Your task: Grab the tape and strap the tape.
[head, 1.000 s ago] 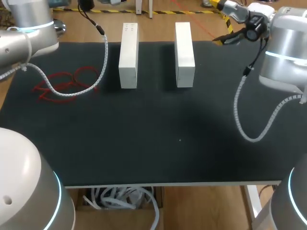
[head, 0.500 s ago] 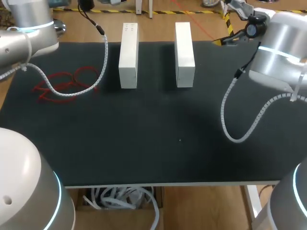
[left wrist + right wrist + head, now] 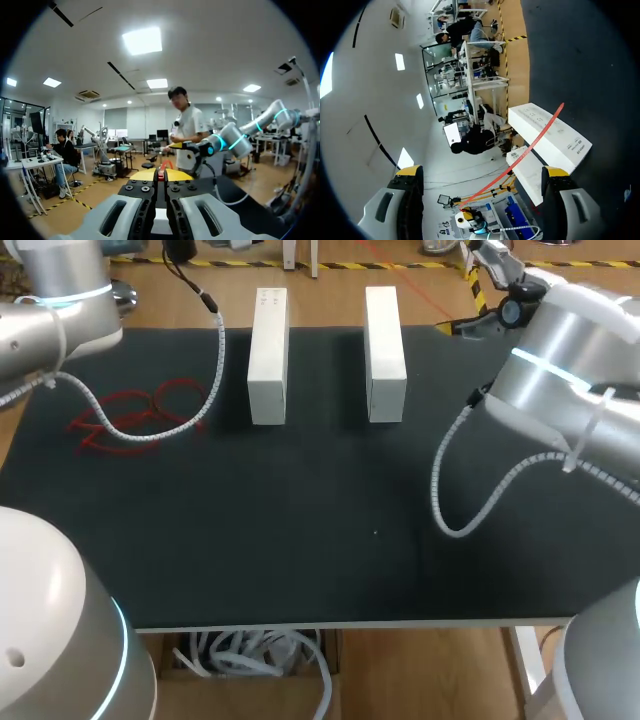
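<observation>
Movement is all on the right: the right arm [image 3: 560, 380] has swung inward over the table [image 3: 300, 540], its gripper [image 3: 482, 171] spread wide and holding nothing. The left gripper [image 3: 161, 176] sits closed. The red tape [image 3: 135, 412] lies untouched at the table's left, so I judge grabbing has not begun.

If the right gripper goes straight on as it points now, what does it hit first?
Probably the thin red tape, crossing ahead of the right gripper; two white rectangular boxes lie beyond. Depth unclear.

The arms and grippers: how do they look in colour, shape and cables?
The left arm and right arm are silver-grey tubes with glowing cyan rings and white spiral-wrapped cables. The left gripper and right gripper are pale grey with yellow tips.
</observation>
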### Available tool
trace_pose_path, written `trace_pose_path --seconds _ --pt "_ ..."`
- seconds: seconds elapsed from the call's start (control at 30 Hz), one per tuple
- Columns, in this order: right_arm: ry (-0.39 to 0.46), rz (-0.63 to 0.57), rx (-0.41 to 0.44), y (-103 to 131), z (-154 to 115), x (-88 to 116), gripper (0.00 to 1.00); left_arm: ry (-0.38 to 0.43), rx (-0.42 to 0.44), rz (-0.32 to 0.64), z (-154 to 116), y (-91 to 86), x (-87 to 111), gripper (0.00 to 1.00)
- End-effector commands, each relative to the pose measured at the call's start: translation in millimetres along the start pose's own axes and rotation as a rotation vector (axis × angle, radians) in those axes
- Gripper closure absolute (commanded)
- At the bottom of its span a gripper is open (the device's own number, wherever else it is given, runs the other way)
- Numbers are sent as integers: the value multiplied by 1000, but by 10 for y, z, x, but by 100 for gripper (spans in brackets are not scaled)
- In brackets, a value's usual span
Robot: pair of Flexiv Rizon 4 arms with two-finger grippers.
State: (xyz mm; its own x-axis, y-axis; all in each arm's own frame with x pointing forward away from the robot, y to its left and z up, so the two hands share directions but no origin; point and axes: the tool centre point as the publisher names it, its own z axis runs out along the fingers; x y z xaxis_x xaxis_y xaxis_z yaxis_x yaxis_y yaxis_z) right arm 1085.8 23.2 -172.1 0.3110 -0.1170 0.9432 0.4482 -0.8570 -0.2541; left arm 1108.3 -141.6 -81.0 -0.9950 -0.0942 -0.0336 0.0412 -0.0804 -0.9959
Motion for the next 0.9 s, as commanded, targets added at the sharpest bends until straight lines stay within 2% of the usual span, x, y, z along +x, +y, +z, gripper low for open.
trace_pose_path --seconds 0.03,0.2,0.37,0.9 --pt "125 -15 -272 2 78 -21 0 -3 1 0 1 3 12 100" --pt "147 -30 -315 125 101 68 0 -3 1 0 1 3 12 100" --pt "133 -42 -336 193 129 31 0 -3 1 0 1 3 12 100" --pt "128 -3 -299 160 177 -42 0 -3 1 0 1 3 12 100"
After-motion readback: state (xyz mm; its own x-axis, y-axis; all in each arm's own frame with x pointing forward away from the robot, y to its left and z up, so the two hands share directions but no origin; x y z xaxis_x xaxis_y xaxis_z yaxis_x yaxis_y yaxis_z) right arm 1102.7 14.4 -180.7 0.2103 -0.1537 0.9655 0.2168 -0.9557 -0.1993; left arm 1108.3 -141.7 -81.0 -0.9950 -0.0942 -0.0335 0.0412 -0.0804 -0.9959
